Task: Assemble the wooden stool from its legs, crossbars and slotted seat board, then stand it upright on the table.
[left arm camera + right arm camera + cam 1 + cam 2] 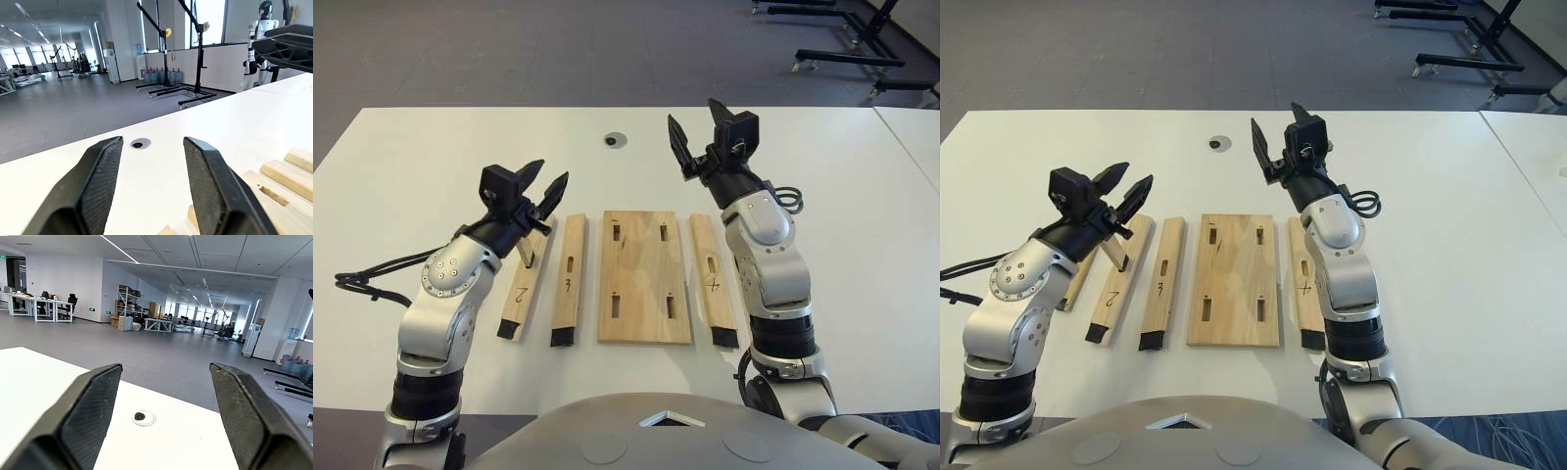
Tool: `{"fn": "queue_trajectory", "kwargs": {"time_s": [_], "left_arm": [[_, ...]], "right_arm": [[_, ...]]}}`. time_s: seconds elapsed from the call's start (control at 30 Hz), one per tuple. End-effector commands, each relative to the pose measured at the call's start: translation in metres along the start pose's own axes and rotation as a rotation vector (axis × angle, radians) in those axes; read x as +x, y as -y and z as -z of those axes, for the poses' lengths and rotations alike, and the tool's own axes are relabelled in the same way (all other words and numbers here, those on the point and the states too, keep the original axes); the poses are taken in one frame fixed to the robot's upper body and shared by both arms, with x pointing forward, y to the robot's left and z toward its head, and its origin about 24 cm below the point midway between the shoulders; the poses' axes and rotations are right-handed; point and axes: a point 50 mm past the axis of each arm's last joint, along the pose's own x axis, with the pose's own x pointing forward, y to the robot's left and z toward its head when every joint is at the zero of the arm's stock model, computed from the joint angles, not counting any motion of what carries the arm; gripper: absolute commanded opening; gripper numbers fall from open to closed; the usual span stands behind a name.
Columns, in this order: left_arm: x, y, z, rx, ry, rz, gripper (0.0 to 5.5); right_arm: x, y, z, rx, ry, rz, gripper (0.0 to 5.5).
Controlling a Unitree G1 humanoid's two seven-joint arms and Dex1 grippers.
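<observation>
The slotted seat board (644, 276) lies flat in the middle of the white table (431, 157). Three wooden legs lie flat alongside it: two to its left, marked 2 (520, 289) and 3 (569, 279), and one to its right, marked 4 (714, 279). A short wooden piece (528, 254) stands upright in leg 2's slot, and another wooden piece (1075, 281) lies partly hidden under my left arm. My left gripper (552, 170) hovers open above the far end of leg 2, holding nothing. My right gripper (692, 111) is raised high beyond the board's far right corner, open and empty.
A round cable hole (614, 140) sits in the table beyond the board. A black cable (362, 282) trails over the table at the near left. A second table (920, 137) adjoins on the right. Black metal frames (847, 54) stand on the floor behind.
</observation>
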Motion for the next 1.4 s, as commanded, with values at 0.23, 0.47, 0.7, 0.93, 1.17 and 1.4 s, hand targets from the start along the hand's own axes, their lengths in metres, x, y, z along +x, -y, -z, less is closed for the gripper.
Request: {"fn": "queue_trajectory", "kwargs": {"time_s": [0.23, 0.47, 0.7, 0.93, 1.17, 1.4], "left_arm": [[-0.020, 0.013, 0.067, -0.209, -0.315, -0.013, 2.26], [-0.007, 0.006, 0.040, -0.186, -0.201, -0.019, 2.26], [0.004, -0.008, 0.003, -0.137, -0.051, -0.063, 2.26], [0.010, -0.012, -0.014, -0.138, 0.026, -0.064, 2.26], [0.011, -0.018, -0.031, -0.129, 0.100, -0.078, 2.26], [0.012, -0.023, -0.058, -0.137, 0.199, -0.062, 2.26]], "right_arm": [[0.003, 0.004, -0.010, 0.005, 0.018, -0.009, 3.30], [0.004, 0.002, -0.007, 0.011, 0.018, -0.003, 3.30], [0.002, 0.001, -0.006, 0.011, 0.021, 0.014, 3.30], [0.003, 0.000, -0.006, 0.015, 0.028, 0.025, 3.30], [0.003, 0.001, -0.005, 0.014, 0.029, 0.033, 3.30], [0.002, 0.001, -0.004, 0.014, 0.030, 0.036, 3.30]]}}
